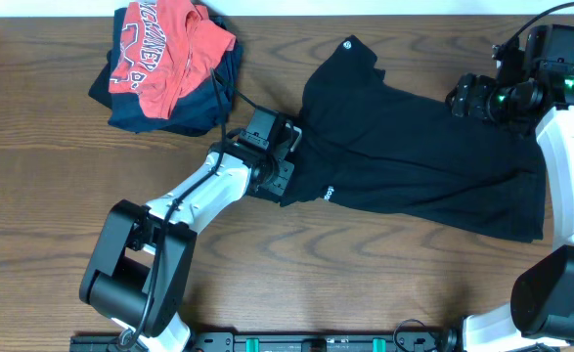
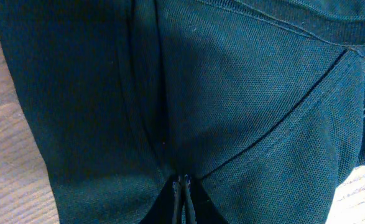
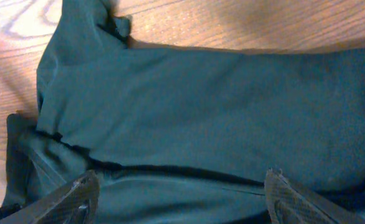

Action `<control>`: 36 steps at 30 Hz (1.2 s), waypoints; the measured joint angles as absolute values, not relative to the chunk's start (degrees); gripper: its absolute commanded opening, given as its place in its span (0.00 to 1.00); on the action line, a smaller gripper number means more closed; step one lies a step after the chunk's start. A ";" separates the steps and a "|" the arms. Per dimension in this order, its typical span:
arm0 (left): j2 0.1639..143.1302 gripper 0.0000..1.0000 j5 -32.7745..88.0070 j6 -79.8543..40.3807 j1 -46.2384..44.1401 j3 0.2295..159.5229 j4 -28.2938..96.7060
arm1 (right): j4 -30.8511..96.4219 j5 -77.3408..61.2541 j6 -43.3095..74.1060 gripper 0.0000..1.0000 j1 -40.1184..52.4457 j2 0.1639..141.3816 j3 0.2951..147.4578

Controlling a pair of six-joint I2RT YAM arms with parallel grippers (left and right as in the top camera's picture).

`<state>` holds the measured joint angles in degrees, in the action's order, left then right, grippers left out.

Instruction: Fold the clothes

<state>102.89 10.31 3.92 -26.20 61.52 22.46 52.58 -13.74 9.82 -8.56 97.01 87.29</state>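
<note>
Wood of the table (image 1: 52, 196) fills most of the overhead view. Across its middle and right part lies the black T-shirt (image 1: 414, 156), slantwise and not flat, with creases and one layer lapped over another. At the far left corner is a pile that is not our work, a red shirt (image 1: 159, 44) on a dark navy garment (image 1: 194, 108), apart from the black one. The left gripper (image 1: 294, 161) is at the left edge of the T-shirt. In the left wrist view its fingers (image 2: 181, 193) are pressed together and the creases of the cloth run into them, so we judge that it pinches a thin fold. The right gripper (image 1: 463, 98) hangs over the far right part of the shirt with jaws spread wide and nothing between them. Here we see the danger: such a small pinch can slip when the arm pulls, or it can hold two layers together and drag the lower one. With the right side not held, the whole shirt may slide instead of folding. The small white emblem (image 1: 331, 193) is just beside the left gripper, and the pale label (image 1: 349, 44) is at the far tip.
</note>
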 measured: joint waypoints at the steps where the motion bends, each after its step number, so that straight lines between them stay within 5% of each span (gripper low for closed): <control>1: 102.89 0.07 10.28 4.23 -26.20 61.52 22.50 | 52.56 -13.72 9.82 0.83 -8.56 97.01 87.29; 19: 106.59 0.06 6.35 4.23 -26.22 61.41 24.32 | 52.56 -13.74 9.82 0.83 -8.56 97.01 87.29; 36: 106.78 0.06 6.00 -16.08 -26.20 62.39 50.74 | 51.66 -13.74 9.82 0.83 -8.56 97.03 87.29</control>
<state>106.78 6.00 -16.08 -26.20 62.39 50.74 51.66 -13.74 9.82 -8.56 97.03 87.29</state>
